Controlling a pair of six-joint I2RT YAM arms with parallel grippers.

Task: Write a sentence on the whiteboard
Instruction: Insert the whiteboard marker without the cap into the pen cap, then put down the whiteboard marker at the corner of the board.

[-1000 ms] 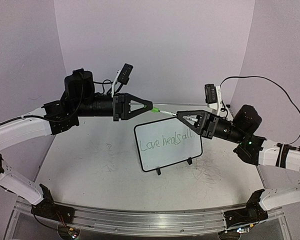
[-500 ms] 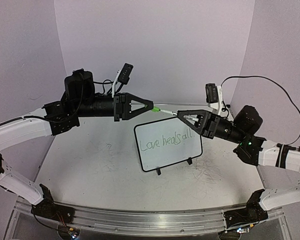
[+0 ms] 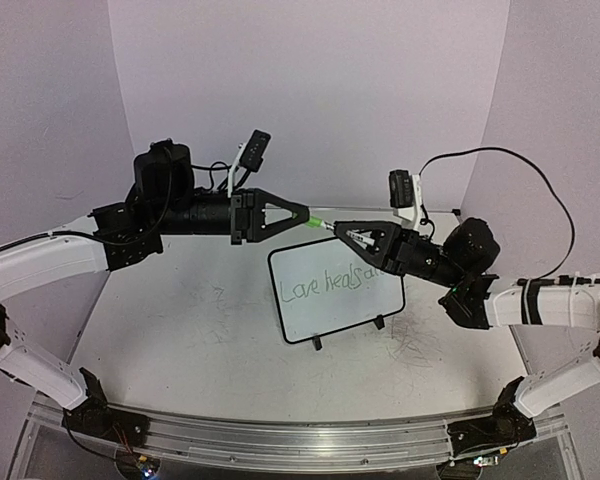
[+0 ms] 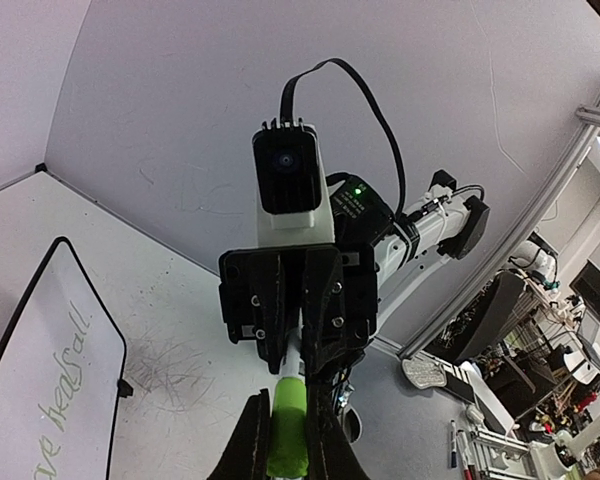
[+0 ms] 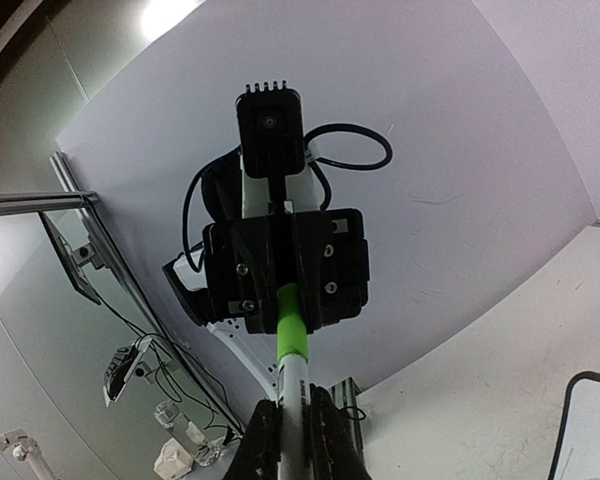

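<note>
The whiteboard [image 3: 340,292] stands on its two black feet at the table's middle, with "Love heals all" in green on it. It also shows in the left wrist view [image 4: 40,385] and, as a corner, in the right wrist view [image 5: 592,430]. Above its top edge the two grippers face each other tip to tip. My left gripper [image 3: 306,216] [image 4: 288,402] is shut on the green cap [image 3: 318,223] [image 4: 288,435] of a marker. My right gripper [image 3: 338,230] [image 5: 292,400] is shut on the marker's white body [image 5: 294,385]. Cap [image 5: 290,335] and body sit in one line.
The white tabletop [image 3: 200,330] carries old scribbles, densest right of the board [image 3: 415,345]. Purple walls close the back and sides. A metal rail [image 3: 280,435] runs along the near edge. Loose markers lie off the table in the left wrist view [image 4: 458,440].
My right arm has swung left and closed most of the gap to the left gripper. Less of the marker shows between the two tips. The left gripper has edged right.
</note>
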